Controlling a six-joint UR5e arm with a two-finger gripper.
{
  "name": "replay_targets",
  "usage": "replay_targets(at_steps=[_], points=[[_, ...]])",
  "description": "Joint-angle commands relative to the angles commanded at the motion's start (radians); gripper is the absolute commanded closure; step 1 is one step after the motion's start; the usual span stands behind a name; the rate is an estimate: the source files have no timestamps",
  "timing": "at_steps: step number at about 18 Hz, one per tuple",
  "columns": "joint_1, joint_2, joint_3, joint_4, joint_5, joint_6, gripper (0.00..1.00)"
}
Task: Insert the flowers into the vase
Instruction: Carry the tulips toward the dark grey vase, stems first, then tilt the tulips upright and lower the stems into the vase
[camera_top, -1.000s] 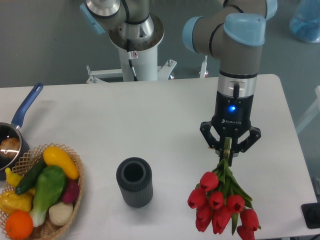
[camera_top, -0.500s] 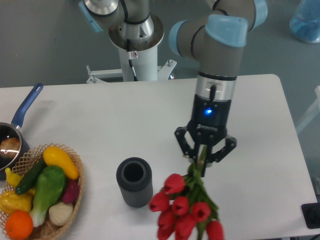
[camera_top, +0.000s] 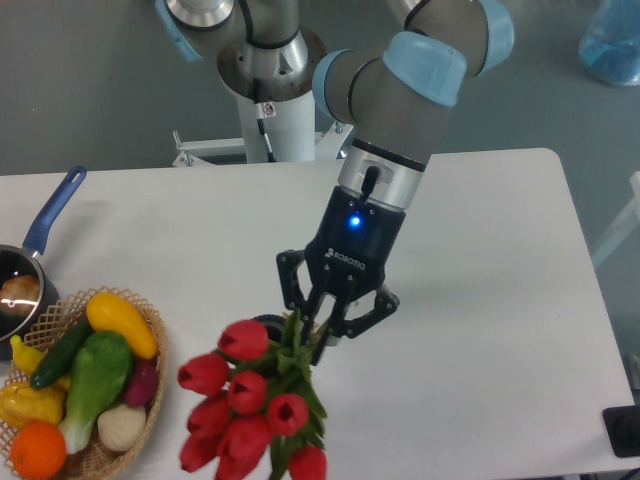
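Note:
My gripper (camera_top: 318, 328) is shut on the green stems of the flowers (camera_top: 250, 400), a bunch of red tulips that hangs tilted toward the lower left. The tulip heads and leaves cover nearly all of the vase (camera_top: 262, 324); only a sliver of its dark rim shows just left of my fingers. The bunch sits in front of and over the spot where the vase stands, and I cannot tell whether the two touch.
A wicker basket (camera_top: 152, 330) of vegetables and fruit stands at the lower left, close to the tulip heads. A blue-handled pot (camera_top: 45, 225) lies at the left edge. A second robot base (camera_top: 268, 90) stands behind the table.
My arm has swung left and tilted, carrying the flowers from the right side of the table to over the vase, which is now mostly hidden behind them.

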Motion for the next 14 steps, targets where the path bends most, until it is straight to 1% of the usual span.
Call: replay_targets(at_steps=[3,5,7,10,14], points=[[0.002,-0.005,0.000,0.002,-0.065,0.038,0.75],[0.003,-0.021,0.000,0.002,-0.088,0.127,0.75],[0.008,-0.031,-0.012,0.002,-0.170,0.173,0.75],[0.047,-0.035,-0.014,0.002,-0.321,0.181,0.76],[0.078,-0.035,-0.032,0.002,-0.407,0.183,0.76]])
